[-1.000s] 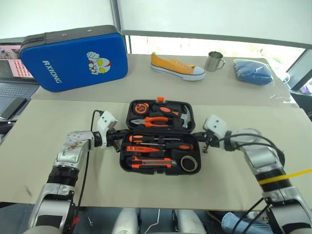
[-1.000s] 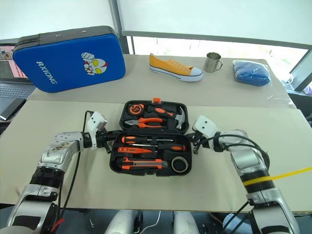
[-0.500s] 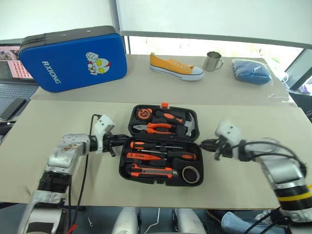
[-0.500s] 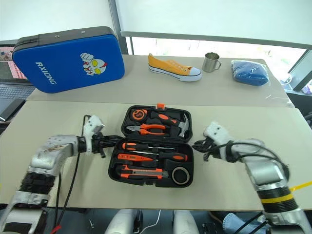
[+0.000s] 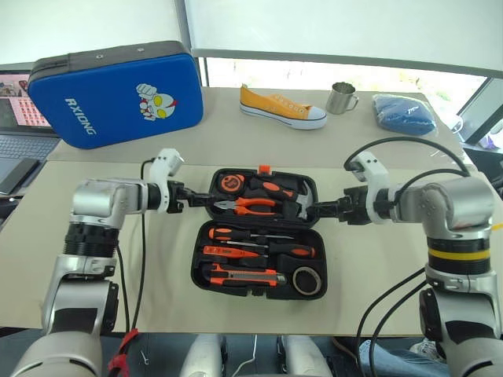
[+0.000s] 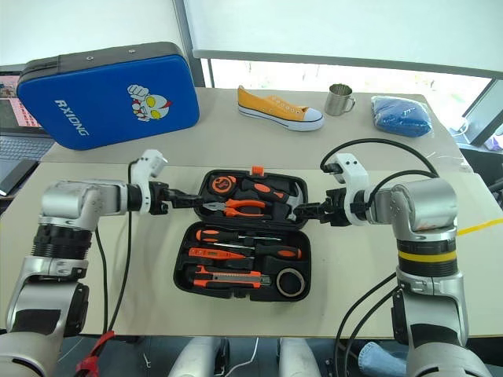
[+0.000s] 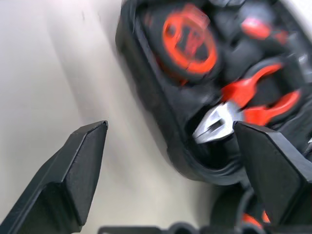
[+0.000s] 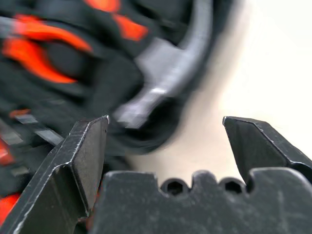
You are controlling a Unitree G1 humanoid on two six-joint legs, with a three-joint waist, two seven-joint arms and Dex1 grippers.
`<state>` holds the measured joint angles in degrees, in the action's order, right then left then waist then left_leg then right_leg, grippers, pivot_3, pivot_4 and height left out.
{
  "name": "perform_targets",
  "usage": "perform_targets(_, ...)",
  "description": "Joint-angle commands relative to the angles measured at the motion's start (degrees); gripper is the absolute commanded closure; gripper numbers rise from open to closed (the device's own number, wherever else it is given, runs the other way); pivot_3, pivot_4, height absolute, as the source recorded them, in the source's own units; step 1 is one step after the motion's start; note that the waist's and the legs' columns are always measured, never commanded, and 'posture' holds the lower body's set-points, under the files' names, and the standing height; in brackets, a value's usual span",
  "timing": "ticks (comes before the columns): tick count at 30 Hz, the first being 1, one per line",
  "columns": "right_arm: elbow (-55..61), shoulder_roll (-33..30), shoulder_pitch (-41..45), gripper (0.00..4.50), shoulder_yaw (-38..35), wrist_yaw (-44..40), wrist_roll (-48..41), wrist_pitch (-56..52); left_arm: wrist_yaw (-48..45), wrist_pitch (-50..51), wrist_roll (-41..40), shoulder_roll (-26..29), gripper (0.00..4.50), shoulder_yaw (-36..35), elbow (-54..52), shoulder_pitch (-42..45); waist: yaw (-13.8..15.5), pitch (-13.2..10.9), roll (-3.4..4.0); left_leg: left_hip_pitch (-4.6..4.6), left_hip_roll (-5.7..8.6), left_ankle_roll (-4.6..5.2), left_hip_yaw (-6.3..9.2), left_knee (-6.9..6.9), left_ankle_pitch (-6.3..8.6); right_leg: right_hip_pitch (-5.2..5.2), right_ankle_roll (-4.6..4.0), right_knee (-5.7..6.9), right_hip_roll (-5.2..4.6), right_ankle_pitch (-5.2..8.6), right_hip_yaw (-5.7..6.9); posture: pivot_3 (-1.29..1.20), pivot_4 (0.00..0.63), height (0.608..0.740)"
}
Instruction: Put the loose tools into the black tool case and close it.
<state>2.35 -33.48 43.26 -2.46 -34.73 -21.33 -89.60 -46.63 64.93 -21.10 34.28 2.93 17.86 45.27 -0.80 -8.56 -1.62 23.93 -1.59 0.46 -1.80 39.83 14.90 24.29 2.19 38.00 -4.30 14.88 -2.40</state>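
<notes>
The black tool case [image 5: 198, 271] lies open on the beige table. Its near half holds two orange-and-black screwdrivers [image 5: 250, 234], an orange utility knife [image 5: 244, 276] and a dark tape roll [image 5: 307, 280]. The far half holds a tape measure [image 7: 187, 41], pliers [image 5: 247, 206] and a hammer [image 8: 165, 83]. My left gripper [image 5: 189, 196] hovers open at the far half's left edge, with one finger [image 7: 83, 165] over the table. My right gripper [image 5: 326, 209] is open at that half's right edge, by the hammer head. Neither holds anything.
A large blue cartoon-printed case [image 5: 118, 90] stands at the back left, beside a laptop [image 5: 20, 133]. A yellow shoe [image 5: 281, 107], a metal mug [image 5: 342, 97] and a blue cloth [image 5: 405, 114] lie along the back table.
Both grippers went from shut to wide open. They rose and rolled, moving from the case's hinge line to the sides of its far half.
</notes>
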Motion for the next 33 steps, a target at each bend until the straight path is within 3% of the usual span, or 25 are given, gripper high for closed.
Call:
perform_targets(1, -1.2, -0.3, 1.4, 0.07, 1.9, 2.5, 1.3, 2.2, 2.0, 0.0, 0.5, -0.3, 0.01, -0.8, -0.2, 1.4, 0.0, 0.0, 0.0, -0.01, 0.0, -0.01, 0.0, -0.01, 0.0, 0.0, 0.0, 0.0, 0.0, 0.0, 0.0, 0.0, 0.15, 0.74)
perform_targets(3, -2.1, -0.6, 1.3, 0.07, 3.2, 3.2, 1.6, 3.0, 2.5, 0.1, 0.5, -0.5, 0.01, -1.0, -0.1, 1.5, 0.0, 0.0, 0.0, -0.02, 0.0, -0.01, 0.01, -0.01, -0.01, -0.02, 0.0, 0.0, 0.0, 0.0, 0.0, 0.0, 0.15, 0.74)
perform_targets(8, -5.5, 0.3, 2.0, 1.5, 4.4, 4.7, 1.7, 4.2, 3.5, 0.8, 0.0, -1.4, 0.01, -1.8, 0.2, 1.2, -0.1, 0.0, 0.0, -0.04, 0.0, -0.01, 0.01, -0.01, -0.01, -0.06, 0.0, -0.01, 0.0, 0.0, 0.0, 0.0, 0.15, 0.74)
perform_targets(11, -8.1, 1.5, 2.6, 2.52, 4.5, 5.8, 2.1, 4.2, 3.3, 0.5, 0.1, -2.0, 0.75, -1.3, 0.9, 1.0, 0.1, 0.0, 0.0, -0.04, 0.01, -0.01, 0.02, 0.0, -0.01, -0.1, 0.0, -0.02, -0.02, 0.0, 0.02, 0.0, 0.15, 0.74)
perform_targets(17, -11.0, 1.8, 2.4, 4.5, 6.3, 7.0, 3.1, 5.5, 4.6, -0.8, -0.3, -4.3, 2.87, -3.7, 5.5, 1.9, 0.2, 0.2, -0.22, -0.17, 0.07, -0.01, 0.04, 0.02, -0.01, -0.26, 0.02, -0.06, -0.07, -0.01, 0.05, 0.0, 0.15, 0.74)
perform_targets(22, -9.0, 4.3, 2.7, 4.5, 2.0, 6.5, 1.1, 11.9, 4.3, -3.5, -1.8, -5.6, 4.42, -6.7, 7.2, 1.2, 0.1, 0.2, -0.28, -0.92, 0.08, 0.02, 0.07, -0.01, -0.04, -1.05, 0.03, -0.42, -0.07, -0.01, 0.08, 0.0, 0.15, 0.74)
perform_targets(27, -0.6, 1.7, -2.5, 4.5, 2.5, 1.4, 1.6, 29.1, 0.5, -11.9, -4.2, -5.6, 4.42, -10.6, 3.6, -2.6, -0.2, 0.2, -0.24, -0.95, 0.06, 0.01, 0.1, -0.1, -0.13, -1.0, 0.03, -0.38, -0.05, -0.01, 0.02, 0.0, 0.15, 0.74)
perform_targets(33, 6.2, -3.8, -11.9, 4.5, 7.2, -5.0, 8.9, 55.6, -4.0, -30.7, -2.0, -4.1, 4.42, -11.1, -3.6, -10.6, 0.1, 0.2, -0.24, -0.03, 0.14, -0.07, 0.08, -0.04, -0.19, 0.03, 0.03, 0.0, -0.13, -0.03, -0.05, 0.0, 0.15, 0.74)
